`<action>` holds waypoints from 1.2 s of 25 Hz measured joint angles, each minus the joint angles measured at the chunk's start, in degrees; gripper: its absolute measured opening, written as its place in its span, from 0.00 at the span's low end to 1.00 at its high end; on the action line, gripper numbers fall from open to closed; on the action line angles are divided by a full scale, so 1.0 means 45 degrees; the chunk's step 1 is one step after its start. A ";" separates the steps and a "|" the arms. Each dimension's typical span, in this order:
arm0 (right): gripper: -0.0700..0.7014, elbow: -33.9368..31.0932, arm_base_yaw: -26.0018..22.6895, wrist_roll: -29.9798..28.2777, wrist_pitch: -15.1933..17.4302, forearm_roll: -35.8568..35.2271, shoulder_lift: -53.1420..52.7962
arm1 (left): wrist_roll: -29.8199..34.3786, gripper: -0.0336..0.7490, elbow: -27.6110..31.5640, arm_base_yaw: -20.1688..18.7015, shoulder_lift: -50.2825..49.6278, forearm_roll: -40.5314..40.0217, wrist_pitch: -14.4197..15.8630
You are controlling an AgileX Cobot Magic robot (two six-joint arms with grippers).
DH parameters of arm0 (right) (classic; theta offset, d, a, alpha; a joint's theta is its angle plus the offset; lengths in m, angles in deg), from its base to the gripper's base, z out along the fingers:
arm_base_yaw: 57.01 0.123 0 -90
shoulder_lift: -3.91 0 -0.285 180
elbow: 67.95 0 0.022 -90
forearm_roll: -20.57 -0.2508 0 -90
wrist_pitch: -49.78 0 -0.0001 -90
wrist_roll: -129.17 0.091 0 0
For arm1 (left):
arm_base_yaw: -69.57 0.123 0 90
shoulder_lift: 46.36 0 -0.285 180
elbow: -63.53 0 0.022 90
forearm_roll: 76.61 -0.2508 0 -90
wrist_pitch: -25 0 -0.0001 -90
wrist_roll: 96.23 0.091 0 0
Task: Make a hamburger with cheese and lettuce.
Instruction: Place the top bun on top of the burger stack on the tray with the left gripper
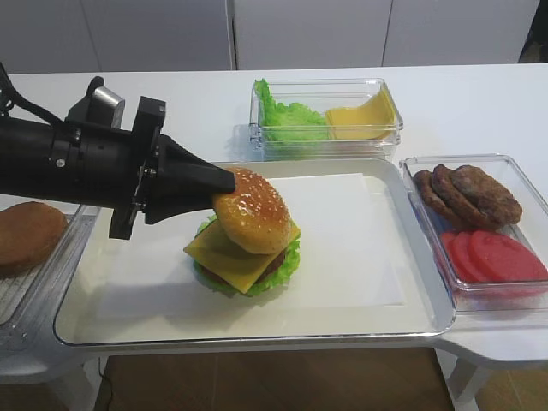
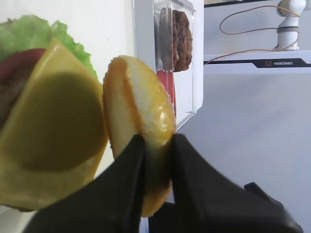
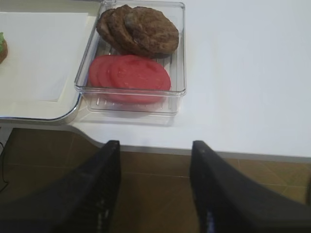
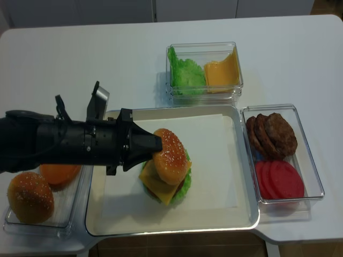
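The hamburger [image 1: 244,257] sits on white paper in the metal tray [image 1: 257,336]: frilly green lettuce [image 1: 289,259], brown patty [image 1: 276,261] and a square yellow cheese [image 1: 218,254] on top. My left gripper [image 1: 224,184] is shut on the edge of a golden sesame bun top [image 1: 255,210] and holds it tilted over the stack, its lower edge at the cheese. In the left wrist view the fingers [image 2: 131,165] pinch the bun top [image 2: 141,104] beside the cheese [image 2: 53,121] and lettuce [image 2: 29,31]. My right gripper [image 3: 155,145] is open and empty, off the table's front edge.
A clear box [image 1: 514,295] right of the tray holds brown patties [image 1: 471,193] and red tomato slices [image 1: 492,257]. A clear box [image 1: 325,137] behind the tray holds loose lettuce and spare cheese slices. A box [image 4: 37,227] at the left holds buns [image 4: 29,197].
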 joint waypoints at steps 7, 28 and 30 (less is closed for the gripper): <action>0.57 0.0000 0.0000 0.0000 0.0000 0.0000 0.0000 | 0.0122 0.19 0.0000 0.0000 0.0000 0.0000 -0.0127; 0.57 0.0000 0.0000 0.0000 0.0000 0.0000 0.0000 | 0.0122 0.19 -0.0029 0.0000 0.0000 -0.0386 -0.0127; 0.57 0.0000 0.0000 0.0000 0.0000 0.0000 0.0000 | 0.0122 0.19 -0.0029 0.0000 0.0000 -0.0511 -0.0134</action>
